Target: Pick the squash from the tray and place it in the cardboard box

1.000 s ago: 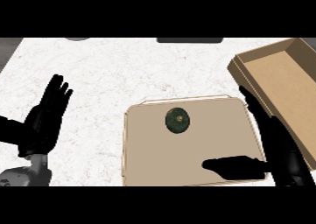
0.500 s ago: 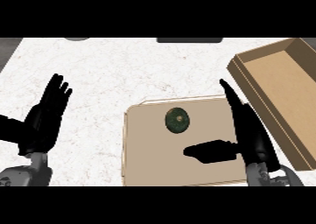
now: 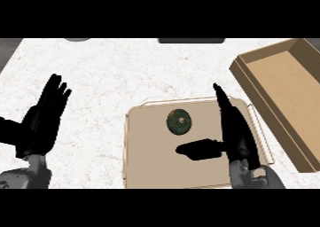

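Note:
A small dark green squash [image 3: 179,121] lies on the tan tray [image 3: 149,164] in the lower middle of the head view. My right hand [image 3: 234,131] hovers over the tray just right of the squash, open, fingers straight and pointing away, thumb sticking out left below the squash. It does not touch the squash. The cardboard box [image 3: 283,88] stands open at the right, beyond the tray's right edge. My left hand [image 3: 44,117] rests open at the left, fingers up.
The white speckled counter [image 3: 129,71] stretches behind and left of the tray. A grey round object [image 3: 77,39] and a dark flat object [image 3: 192,40] sit at the counter's far edge.
My right hand has moved left and forward over the tray, closing in on the squash. The squash, tray, box and left hand have stayed put.

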{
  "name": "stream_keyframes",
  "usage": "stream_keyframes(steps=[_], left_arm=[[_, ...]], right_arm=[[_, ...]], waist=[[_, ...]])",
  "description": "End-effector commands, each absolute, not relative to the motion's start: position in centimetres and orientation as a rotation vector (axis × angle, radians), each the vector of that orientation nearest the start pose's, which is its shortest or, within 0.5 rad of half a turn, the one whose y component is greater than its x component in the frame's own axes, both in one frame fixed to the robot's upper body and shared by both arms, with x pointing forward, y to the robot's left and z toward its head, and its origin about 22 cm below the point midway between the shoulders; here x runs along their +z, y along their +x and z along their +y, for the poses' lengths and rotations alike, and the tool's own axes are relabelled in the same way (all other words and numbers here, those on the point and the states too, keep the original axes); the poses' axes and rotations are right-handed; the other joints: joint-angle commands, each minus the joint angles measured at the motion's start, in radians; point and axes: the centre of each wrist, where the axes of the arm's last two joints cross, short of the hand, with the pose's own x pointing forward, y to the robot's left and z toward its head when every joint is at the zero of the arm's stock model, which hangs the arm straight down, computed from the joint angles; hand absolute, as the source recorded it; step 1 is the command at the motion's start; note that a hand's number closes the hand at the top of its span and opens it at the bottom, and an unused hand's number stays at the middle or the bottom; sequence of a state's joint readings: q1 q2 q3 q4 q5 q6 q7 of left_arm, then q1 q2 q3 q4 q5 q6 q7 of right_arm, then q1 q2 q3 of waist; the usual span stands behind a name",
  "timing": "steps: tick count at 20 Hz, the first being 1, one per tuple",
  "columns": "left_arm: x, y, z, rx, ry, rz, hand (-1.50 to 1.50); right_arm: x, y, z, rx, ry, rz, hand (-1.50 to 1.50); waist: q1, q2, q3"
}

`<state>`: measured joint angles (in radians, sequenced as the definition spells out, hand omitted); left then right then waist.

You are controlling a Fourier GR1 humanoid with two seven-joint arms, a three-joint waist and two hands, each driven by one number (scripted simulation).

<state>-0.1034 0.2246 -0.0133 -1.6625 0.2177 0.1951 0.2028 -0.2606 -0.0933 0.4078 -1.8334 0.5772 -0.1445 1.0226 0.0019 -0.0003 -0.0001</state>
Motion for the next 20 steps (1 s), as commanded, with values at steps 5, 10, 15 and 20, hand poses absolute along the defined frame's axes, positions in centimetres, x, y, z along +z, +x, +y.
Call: stream_keyframes(steps=[5, 10, 15, 20], left_arm=[[7.1, 25.9, 26.9, 0.108, 0.073, -1.558, 0.00], [4.7, 27.3, 25.8, 0.112, 0.060, -1.544, 0.00], [5.4, 26.3, 26.3, 0.116, 0.081, -1.547, 0.00], [6.0, 24.8, 25.0, 0.112, 0.077, -1.547, 0.00]], right_arm=[[9.7, 25.4, -10.6, 0.381, -0.502, -1.115, -1.50], [9.9, 25.8, -11.5, 0.415, -0.495, -1.104, -1.50], [6.8, 26.4, -11.5, 0.393, -0.556, -1.075, -1.50], [6.5, 28.8, -11.4, 0.412, -0.551, -1.076, -1.50]], waist=[[0.002, 0.000, 0.000], [-0.002, 0.000, 0.000], [0.000, 0.000, 0.000], [0.004, 0.000, 0.000]])
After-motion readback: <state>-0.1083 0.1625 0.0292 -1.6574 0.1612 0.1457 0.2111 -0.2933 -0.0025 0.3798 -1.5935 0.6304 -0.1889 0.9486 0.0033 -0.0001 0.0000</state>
